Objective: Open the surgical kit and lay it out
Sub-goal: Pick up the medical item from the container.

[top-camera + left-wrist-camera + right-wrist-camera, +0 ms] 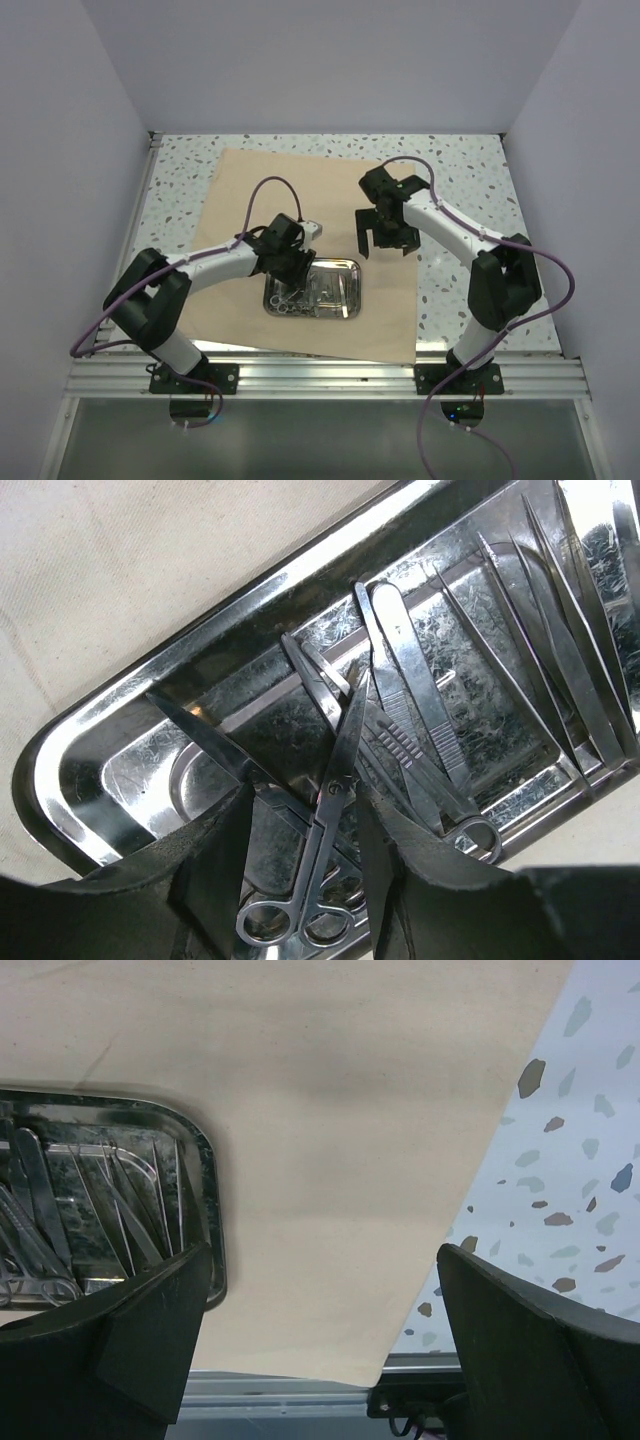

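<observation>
The speckled table [500, 170] lies under everything, showing beyond and to the right of the steel tray [250, 590]. The tan wrap sheet [300, 190] is spread flat beneath the tray and reaches out past it on every side. The tray sits on the near half of that sheet, holding all the instruments.

The right gripper [325, 1255] hangs over bare sheet just to the right of the tray, its jaws spread wide with nothing between them. The left gripper [305, 810] is down inside the tray at its left end, about half open. Its fingers [225, 860] straddle the scissors [335, 780], with a gap visible on each side.

The scissors lie in the tray's left part with blades closed, crossing ring-handled forceps [410, 770]. Thin tweezers [560, 660] lie side by side at the tray's right end.
</observation>
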Robot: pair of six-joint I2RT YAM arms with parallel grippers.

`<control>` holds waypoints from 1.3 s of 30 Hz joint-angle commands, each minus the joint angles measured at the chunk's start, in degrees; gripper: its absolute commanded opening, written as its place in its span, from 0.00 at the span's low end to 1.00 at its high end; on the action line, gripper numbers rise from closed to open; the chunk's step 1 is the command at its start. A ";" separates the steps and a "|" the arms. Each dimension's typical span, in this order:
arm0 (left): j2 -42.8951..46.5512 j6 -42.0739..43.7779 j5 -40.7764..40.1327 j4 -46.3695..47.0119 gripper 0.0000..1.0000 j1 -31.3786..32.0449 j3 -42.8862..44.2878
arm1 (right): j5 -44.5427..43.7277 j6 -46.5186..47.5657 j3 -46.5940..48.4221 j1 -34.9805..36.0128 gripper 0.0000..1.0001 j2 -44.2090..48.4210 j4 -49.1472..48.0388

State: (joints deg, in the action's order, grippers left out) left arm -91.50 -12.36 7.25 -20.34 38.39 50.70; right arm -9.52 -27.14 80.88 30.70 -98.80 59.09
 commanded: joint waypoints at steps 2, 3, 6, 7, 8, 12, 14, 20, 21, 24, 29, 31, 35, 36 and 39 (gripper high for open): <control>-1.57 1.90 -0.30 2.50 0.49 0.28 0.02 | -0.94 1.38 -0.29 -0.73 0.98 2.83 0.50; -2.36 2.25 -0.82 2.41 0.48 0.37 0.10 | -0.85 1.64 -0.11 -0.90 0.98 2.74 0.50; -4.29 2.87 -1.97 1.97 0.45 1.42 0.10 | -0.50 2.17 0.41 -1.78 0.98 2.13 0.50; -4.82 3.04 -2.49 1.62 0.44 2.12 0.36 | -0.33 2.26 0.59 -2.22 0.98 1.86 0.41; -5.26 3.22 -2.93 1.10 0.42 2.56 0.37 | -0.15 2.35 0.68 -2.40 0.98 1.69 0.41; -7.89 3.48 -8.80 -1.36 0.38 4.85 1.42 | 0.38 2.96 1.56 -3.19 0.98 0.81 0.24; -9.65 3.22 -11.01 -2.77 0.34 5.55 1.86 | 0.73 3.23 1.74 -3.54 0.98 0.46 0.15; -11.94 0.94 -14.10 -3.57 0.16 5.64 1.95 | 1.70 4.02 2.17 -4.86 0.98 -0.42 -0.29; -11.94 0.50 -14.19 -3.66 0.13 5.64 2.04 | 1.70 4.19 2.35 -5.03 0.97 -0.42 -0.20; -11.94 0.06 -13.93 -4.36 0.04 5.55 3.18 | 1.87 4.72 2.61 -5.65 0.97 -0.86 -0.20; -10.98 -0.30 -14.19 -9.35 0.00 5.55 9.23 | 2.40 5.51 2.79 -6.44 0.96 -1.04 -0.29; -10.19 -0.30 -14.19 -11.29 0.00 5.55 13.43 | 2.57 5.60 2.70 -6.96 0.96 -0.95 -0.20; -8.87 -0.03 -13.93 -17.36 0.00 5.47 21.36 | 3.10 5.95 2.35 -7.67 0.96 -0.86 -0.47; -8.87 0.14 -13.49 -18.24 0.00 5.20 22.94 | 3.19 5.95 2.35 -7.76 0.96 -0.78 -0.55; -10.18 0.84 -11.13 -22.02 0.04 4.33 28.74 | 3.72 6.04 2.26 -8.29 0.96 -0.86 -0.73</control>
State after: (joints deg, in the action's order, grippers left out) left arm -101.45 -11.84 -5.58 -37.10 43.79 72.90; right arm -7.49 -22.48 81.62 22.96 -99.50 58.85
